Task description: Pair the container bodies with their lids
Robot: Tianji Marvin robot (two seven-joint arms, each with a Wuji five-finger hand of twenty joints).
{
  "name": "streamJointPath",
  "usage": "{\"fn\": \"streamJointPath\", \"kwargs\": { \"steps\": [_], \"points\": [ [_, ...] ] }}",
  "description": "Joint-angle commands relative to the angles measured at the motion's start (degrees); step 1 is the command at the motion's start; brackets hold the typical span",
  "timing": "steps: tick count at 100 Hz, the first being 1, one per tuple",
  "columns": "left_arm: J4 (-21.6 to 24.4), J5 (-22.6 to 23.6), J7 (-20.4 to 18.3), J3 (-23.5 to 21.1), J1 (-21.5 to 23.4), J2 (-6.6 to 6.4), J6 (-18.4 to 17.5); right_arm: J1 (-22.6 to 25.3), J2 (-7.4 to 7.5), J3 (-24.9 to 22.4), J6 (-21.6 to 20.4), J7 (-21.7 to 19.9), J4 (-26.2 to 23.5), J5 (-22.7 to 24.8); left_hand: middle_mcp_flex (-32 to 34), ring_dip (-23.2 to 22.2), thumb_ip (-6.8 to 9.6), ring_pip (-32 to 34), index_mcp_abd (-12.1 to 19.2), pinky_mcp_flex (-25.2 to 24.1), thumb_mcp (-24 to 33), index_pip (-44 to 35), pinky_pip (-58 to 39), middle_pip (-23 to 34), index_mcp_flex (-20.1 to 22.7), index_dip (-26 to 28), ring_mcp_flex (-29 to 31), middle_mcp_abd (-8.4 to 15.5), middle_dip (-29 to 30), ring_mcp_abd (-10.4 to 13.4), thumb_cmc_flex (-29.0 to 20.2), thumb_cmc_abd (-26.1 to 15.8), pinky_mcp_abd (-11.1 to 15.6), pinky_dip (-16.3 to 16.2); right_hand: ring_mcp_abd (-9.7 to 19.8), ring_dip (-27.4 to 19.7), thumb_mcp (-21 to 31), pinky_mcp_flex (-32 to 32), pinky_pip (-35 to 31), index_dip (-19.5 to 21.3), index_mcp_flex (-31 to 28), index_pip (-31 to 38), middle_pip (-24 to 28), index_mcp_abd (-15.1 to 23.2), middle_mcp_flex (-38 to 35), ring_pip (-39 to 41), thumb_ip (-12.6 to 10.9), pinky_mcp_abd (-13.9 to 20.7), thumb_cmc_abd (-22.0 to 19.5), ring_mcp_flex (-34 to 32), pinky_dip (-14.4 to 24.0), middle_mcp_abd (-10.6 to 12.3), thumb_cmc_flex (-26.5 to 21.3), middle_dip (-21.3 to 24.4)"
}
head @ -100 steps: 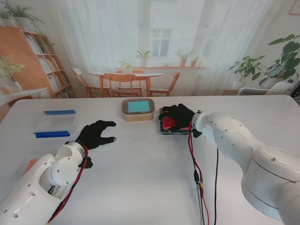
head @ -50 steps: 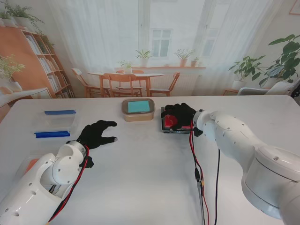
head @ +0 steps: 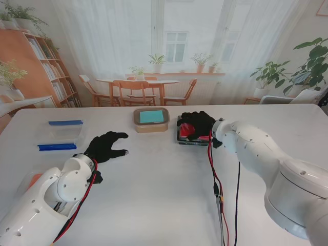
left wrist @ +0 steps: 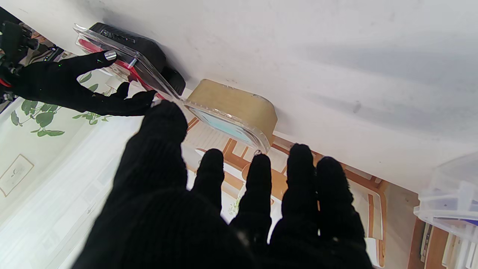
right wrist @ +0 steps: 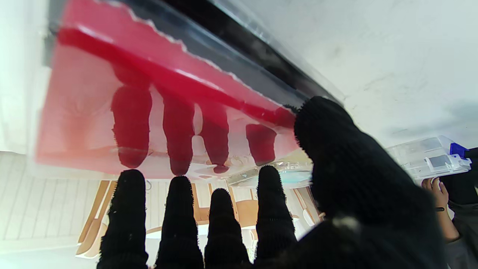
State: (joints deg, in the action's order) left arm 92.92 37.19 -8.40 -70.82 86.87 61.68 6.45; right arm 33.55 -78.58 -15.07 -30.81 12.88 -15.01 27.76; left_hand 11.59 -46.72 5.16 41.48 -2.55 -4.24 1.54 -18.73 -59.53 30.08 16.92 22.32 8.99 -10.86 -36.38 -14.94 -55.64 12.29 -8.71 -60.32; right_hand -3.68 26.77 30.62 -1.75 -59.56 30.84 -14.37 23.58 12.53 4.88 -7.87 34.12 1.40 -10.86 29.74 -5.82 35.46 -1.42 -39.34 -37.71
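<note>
A black container body (head: 192, 139) stands right of centre, under a clear lid with a red insert (left wrist: 138, 65). My right hand (head: 197, 124) lies over that lid, its fingers spread across the top and its thumb at the lid's edge (right wrist: 287, 112). In the left wrist view the lid sits tilted on the black body (left wrist: 149, 48). A tan container (head: 150, 120) with a teal-topped lid stands just to its left. My left hand (head: 106, 146) is held open above the table, nearer to me and left of the tan container (left wrist: 239, 104), holding nothing.
A clear box with blue clips (head: 61, 135) sits at the far left, also visible as the clear box (right wrist: 429, 157). An orange item (head: 34, 179) shows beside my left arm. Red and black cables (head: 215, 179) trail from my right wrist across the table (head: 164, 205).
My right hand has shifted slightly to the right with the red lid and now covers more of it. The left hand has stayed in place.
</note>
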Motion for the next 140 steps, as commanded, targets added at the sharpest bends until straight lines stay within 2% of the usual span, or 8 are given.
{"fn": "streamJointPath", "kwargs": {
  "steps": [1, 37, 56, 88, 97, 106, 116, 140],
  "points": [
    [-0.08, -0.06, -0.10, -0.05, 0.34, 0.10, -0.22, -0.20, 0.18, 0.03, -0.37, -0.17, 0.02, 0.26, -0.88, 0.81, -1.63, -0.81, 1.86, -0.84, -1.61, 0.45, 0.80, -0.58, -0.67, -0.30, -0.60, 0.24, 0.70, -0.81, 1.25, -0.81, -0.01, -0.52, 0.54, 0.14, -1.00, -0.73, -1.39, 0.28, 2.48, -0.28, -0.11, 1.32, 0.69, 0.46, -0.20, -0.78, -1.12, -0.40, -0.72, 0.43, 1.34, 0.35],
    [0.25, 0.02, 0.22, -0.69, 1.09, 0.12, -0.67, -0.25, 1.11, -0.63, -0.65, 0.75, -2.17, 1.47, -0.88, 0.82, -1.63, -0.81, 1.90, -0.84, -1.63, 0.46, 0.75, -0.58, -0.67, -0.31, -0.58, 0.28, 0.71, -0.84, 1.29, -0.76, 0.04, -0.51, 0.50, -0.42, -1.88, -1.80, -0.96, 0.54, 2.64, -0.53, -0.86, 1.26, 1.36, -0.41, -0.34, -1.26, -1.06, -0.45, -0.80, 0.49, 1.49, -1.52],
    [0.43, -0.09, 0.33, -1.00, 1.44, 0.14, -0.90, 1.00, 3.67, -3.68, 1.09, -0.36, -7.71, 3.01, -0.80, 0.80, -1.64, -0.76, 1.94, -0.84, -1.65, 0.43, 0.74, -0.56, -0.60, -0.30, -0.52, 0.29, 0.71, -0.87, 1.35, -0.79, 0.04, -0.51, 0.51, -0.71, -2.16, -2.41, -0.60, 0.63, 2.20, -0.62, -1.31, 0.94, 1.33, -0.92, -0.40, -1.29, -1.13, -0.51, -0.86, 0.41, 1.42, -2.33],
    [0.95, -0.57, 0.60, -1.66, 2.29, 0.19, -1.78, 9.69, 11.23, -18.35, 6.99, -6.59, -27.95, 7.75, -0.79, 0.81, -1.65, -0.77, 1.78, -0.83, -1.64, 0.39, 0.74, -0.60, -0.56, -0.29, -0.54, 0.20, 0.72, -0.86, 1.40, -0.79, 0.03, -0.46, 0.61, -0.71, -2.52, -3.01, -0.12, 0.55, 0.48, -1.06, 0.00, -1.41, -0.27, -1.05, -0.45, -1.44, -1.20, -0.57, -0.77, 0.11, 1.55, -2.63],
    [1.31, -0.75, 0.69, -1.98, 2.72, 0.21, -2.14, 14.13, 12.97, -24.26, 9.16, -9.41, -35.24, 8.83, -0.74, 0.82, -1.65, -0.78, 1.68, -0.84, -1.65, 0.40, 0.73, -0.60, -0.50, -0.29, -0.54, 0.24, 0.73, -0.78, 1.42, -0.80, 0.03, -0.45, 0.39, 0.71, -2.50, -2.63, -0.04, 0.79, -1.18, -1.58, 4.06, -4.70, -1.01, 0.70, -0.49, -1.80, -1.00, -0.51, -0.32, -0.51, 1.95, 0.02],
    [1.73, -1.17, 0.83, -2.21, 3.16, 0.26, -2.41, 19.11, 14.18, -29.97, 11.89, -12.68, -42.49, 8.79, -0.68, 0.83, -1.65, -0.80, 1.66, -0.84, -1.64, 0.39, 0.74, -0.61, -0.37, -0.29, -0.52, 0.18, 0.74, -0.86, 1.41, -0.81, -0.01, -0.44, 0.25, 3.66, -2.30, -1.02, -0.30, 0.87, -3.77, -1.92, 11.15, -8.47, -1.63, 5.14, -0.45, -2.12, -0.67, -0.39, 0.63, -0.82, 2.03, 4.40],
    [2.35, -1.78, 0.97, -2.40, 3.70, 0.33, -2.64, 24.42, 15.21, -35.36, 14.14, -15.77, -49.92, 8.68, -0.44, 0.83, -1.66, -0.75, 1.49, -0.84, -1.66, 0.36, 0.70, -0.56, -0.14, -0.28, -0.35, -0.01, 0.72, -0.89, 1.44, -0.77, -0.10, -0.45, -1.03, 4.57, -2.11, 2.92, -1.88, 0.81, -7.46, -1.77, 22.97, -11.26, -2.66, 6.40, -0.41, -2.51, -0.32, -5.63, 2.59, -2.01, 2.11, 7.64],
    [4.61, -3.18, 0.85, -3.64, 5.64, 0.39, -3.60, 36.53, 16.23, -44.94, 20.71, -21.14, -65.07, 4.74, 0.39, 0.80, -1.65, -0.64, 0.24, -0.81, -1.67, 0.46, 0.29, -0.43, 0.68, -0.34, 0.04, -0.28, 0.68, -1.03, 1.60, -0.82, -0.24, -0.60, -7.84, 6.94, -2.14, 19.82, -12.66, 0.88, -21.39, 0.71, 22.59, -13.14, -23.50, 11.26, -0.60, -0.72, -0.76, -25.47, 4.42, -8.20, 0.95, 11.04]
  ]
}}
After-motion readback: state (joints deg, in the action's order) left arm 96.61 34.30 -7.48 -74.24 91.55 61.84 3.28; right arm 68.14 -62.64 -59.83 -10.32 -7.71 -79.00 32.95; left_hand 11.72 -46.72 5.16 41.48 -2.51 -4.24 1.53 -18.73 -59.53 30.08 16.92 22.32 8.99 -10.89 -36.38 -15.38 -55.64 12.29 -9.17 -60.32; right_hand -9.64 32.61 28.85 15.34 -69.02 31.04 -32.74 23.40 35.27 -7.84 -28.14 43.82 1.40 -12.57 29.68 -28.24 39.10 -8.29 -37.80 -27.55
